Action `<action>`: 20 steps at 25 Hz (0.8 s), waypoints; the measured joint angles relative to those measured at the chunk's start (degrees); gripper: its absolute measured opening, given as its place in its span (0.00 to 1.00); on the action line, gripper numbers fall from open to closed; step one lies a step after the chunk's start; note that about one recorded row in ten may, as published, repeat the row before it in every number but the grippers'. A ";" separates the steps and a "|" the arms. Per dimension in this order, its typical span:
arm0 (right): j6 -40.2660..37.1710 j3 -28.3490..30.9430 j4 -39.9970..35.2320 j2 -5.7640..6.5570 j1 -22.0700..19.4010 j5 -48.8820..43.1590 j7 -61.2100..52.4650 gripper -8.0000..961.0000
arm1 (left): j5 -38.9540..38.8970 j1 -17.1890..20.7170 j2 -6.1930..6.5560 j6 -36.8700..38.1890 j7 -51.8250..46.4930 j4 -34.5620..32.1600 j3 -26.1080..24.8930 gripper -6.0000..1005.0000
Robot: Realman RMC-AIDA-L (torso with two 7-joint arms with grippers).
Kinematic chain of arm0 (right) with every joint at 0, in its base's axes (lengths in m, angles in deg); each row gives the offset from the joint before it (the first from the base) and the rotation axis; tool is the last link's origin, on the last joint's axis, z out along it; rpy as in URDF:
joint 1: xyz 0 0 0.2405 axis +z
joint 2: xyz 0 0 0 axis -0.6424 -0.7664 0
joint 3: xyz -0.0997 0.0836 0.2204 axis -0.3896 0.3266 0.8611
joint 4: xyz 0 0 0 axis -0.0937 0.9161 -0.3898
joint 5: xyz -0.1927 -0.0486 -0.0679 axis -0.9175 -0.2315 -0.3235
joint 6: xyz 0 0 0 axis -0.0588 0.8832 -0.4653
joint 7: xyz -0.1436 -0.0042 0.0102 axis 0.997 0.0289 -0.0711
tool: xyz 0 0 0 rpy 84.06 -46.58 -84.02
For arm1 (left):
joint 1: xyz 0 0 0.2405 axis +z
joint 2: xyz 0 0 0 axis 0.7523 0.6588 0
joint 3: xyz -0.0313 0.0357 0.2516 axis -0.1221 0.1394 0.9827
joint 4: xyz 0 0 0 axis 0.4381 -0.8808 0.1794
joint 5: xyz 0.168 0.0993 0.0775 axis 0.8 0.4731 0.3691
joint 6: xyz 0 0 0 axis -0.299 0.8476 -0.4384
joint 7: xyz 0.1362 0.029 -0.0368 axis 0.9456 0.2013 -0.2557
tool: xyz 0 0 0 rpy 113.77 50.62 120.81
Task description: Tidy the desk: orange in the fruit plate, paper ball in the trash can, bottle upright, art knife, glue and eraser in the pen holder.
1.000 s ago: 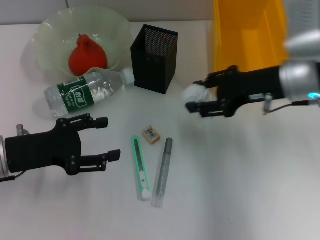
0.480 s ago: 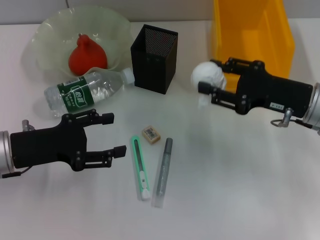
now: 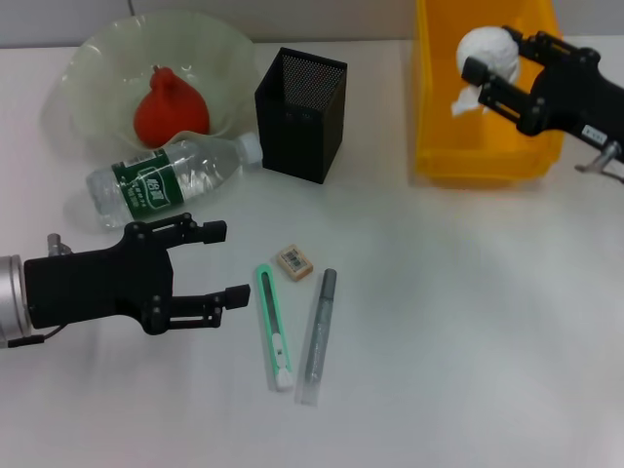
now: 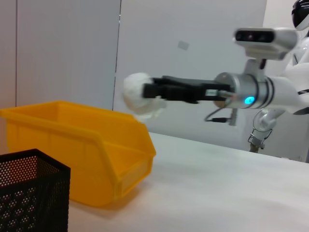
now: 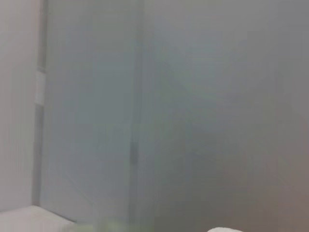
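- Head view has the right gripper (image 3: 487, 66) up over the yellow trash can (image 3: 437, 117) at the far right, jaws clamped on the paper ball (image 3: 485, 51). The ball is held above the bin's opening, not yet dropped in, so that item is close but not finished.
- Left wrist view backs it up: the paper ball (image 4: 137, 92) hangs clear above the rim of the trash can (image 4: 77, 145), pinched at the tip of the right gripper (image 4: 149, 89).
- Orange (image 3: 171, 107) is already sitting in the fruit plate (image 3: 97, 58) at the far left. That one looks done.
- Bottle (image 3: 171, 180) lies on its side on the bench (image 3: 468, 341), just near of the plate, cap pointing toward the pen holder (image 3: 300, 115). It has yet to be stood up.
- Art knife (image 3: 273, 327), glue (image 3: 319, 336) and eraser (image 3: 294, 262) all lie on the bench in the middle, near of the pen holder, none of them in it. Three items left there.
- Left gripper (image 3: 219, 263) hovers at the near left, jaws apart and holding nothing, between the bottle and the art knife.
- My read: one item done, one about to land, four to go.
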 joint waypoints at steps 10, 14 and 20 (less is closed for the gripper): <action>11.81 -0.39 -1.21 -0.06 1.62 6.55 0.06 0.59 | 0.08 0.12 0.02 -0.01 -0.02 -0.20 0.00 0.84; 13.67 -0.65 -1.13 0.02 2.39 6.59 0.07 0.59 | 0.04 0.13 0.06 -0.01 -0.02 -0.22 0.00 0.84; 13.98 -0.08 -0.98 0.10 2.72 6.90 -0.24 0.63 | 0.04 0.18 0.24 -0.01 -0.01 -0.18 0.00 0.84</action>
